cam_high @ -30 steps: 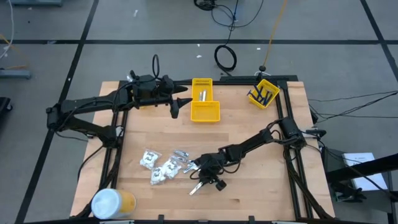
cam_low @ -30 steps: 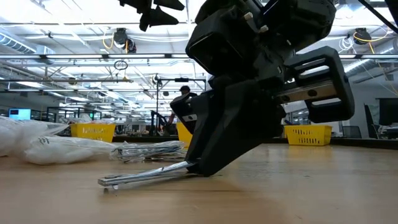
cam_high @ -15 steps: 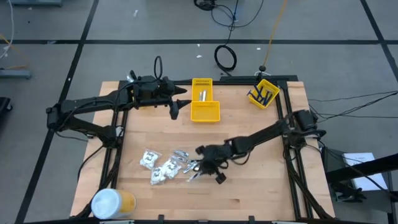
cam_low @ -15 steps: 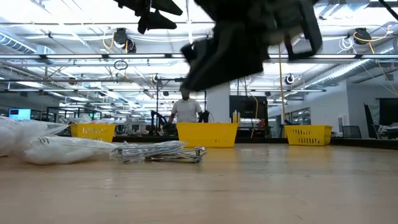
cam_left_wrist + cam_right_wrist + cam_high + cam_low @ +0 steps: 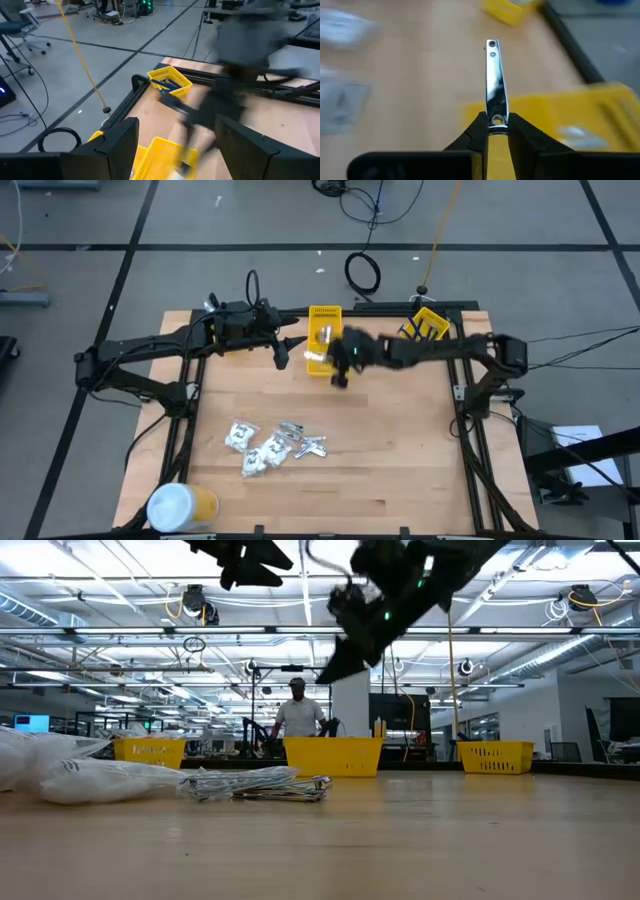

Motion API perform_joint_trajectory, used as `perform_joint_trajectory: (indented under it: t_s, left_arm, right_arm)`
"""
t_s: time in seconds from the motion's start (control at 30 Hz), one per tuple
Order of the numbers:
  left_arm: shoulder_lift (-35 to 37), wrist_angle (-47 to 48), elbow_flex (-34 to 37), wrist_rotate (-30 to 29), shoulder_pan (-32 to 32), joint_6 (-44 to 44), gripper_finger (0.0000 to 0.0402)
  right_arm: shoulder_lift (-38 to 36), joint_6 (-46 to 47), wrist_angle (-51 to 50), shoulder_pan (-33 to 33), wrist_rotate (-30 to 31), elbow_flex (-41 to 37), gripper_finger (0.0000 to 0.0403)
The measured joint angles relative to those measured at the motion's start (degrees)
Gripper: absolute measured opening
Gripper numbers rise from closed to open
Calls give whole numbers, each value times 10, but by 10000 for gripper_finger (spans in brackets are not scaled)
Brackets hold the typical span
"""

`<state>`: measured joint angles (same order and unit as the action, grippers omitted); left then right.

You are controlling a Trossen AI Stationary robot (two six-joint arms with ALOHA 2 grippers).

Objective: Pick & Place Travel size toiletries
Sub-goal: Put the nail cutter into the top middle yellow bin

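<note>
Two pincers meet near the yellow bin (image 5: 329, 352) at the table's (image 5: 400, 470) twelve o'clock: the left pincer (image 5: 283, 352) spread, empty; the right pincer (image 5: 496, 131) pinching what looks like a silvery nail clipper (image 5: 494, 85) above the bin.

Right gripper (image 5: 330, 362) stretched far across, fingers pinched shut; left gripper (image 5: 285, 350) hovers, fingers apparently spread apart
</note>
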<state>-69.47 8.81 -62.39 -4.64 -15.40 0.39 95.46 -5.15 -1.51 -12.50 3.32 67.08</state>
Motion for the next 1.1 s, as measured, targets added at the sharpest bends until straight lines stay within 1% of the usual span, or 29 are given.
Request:
perform_joint_trajectory:
  t_s: [0.13, 0.2, 0.27, 0.3, 0.37, 0.43, 0.53, 0.63, 0.77, 0.87, 0.93, 1.0, 1.1]
  left_arm:
    - [0, 4, 0, 0, 0, 2, 253]
    - [0, 10, 0, 0, 0, 17, 253]
    - [0, 10, 0, 0, 0, 37, 253]
    - [0, 9, 0, 0, 0, 46, 253]
    - [0, 5, 0, -1, 0, 59, 253]
    - [0, 4, 0, -1, 0, 65, 253]
    - [0, 4, 0, -1, 0, 71, 253]
    - [0, 7, 0, -1, 0, 71, 253]
    - [0, 13, 0, -1, 0, 73, 253]
    - [0, 19, 0, -1, 0, 76, 253]
    - [0, 49, 0, 0, 0, 97, 253]
    - [-5, 114, 0, 1, 7, 126, 253]
    - [-33, 220, 0, 6, 21, 141, 253]
  right_arm:
    - [10, 2, 16, -83, -1, -1, 38]
    - [13, 6, 11, -122, -6, -1, 38]
    - [28, 6, 31, -151, -6, 0, 38]
    - [36, 6, 36, -163, -13, 0, 38]
    - [45, 9, 34, -185, -53, -1, 38]
    - [63, 11, 60, -196, -88, 0, 42]
    - [85, 10, 71, -198, -91, -1, 81]
    - [96, -10, 100, -194, -67, -1, 132]
    - [95, -14, 112, -189, -35, -1, 192]
    - [86, 5, 111, -186, -35, -1, 229]
    - [69, 21, 107, -182, -38, -1, 247]
    - [48, 24, 103, -174, -69, -1, 259]
    - [9, 26, 98, -152, -142, -1, 265]
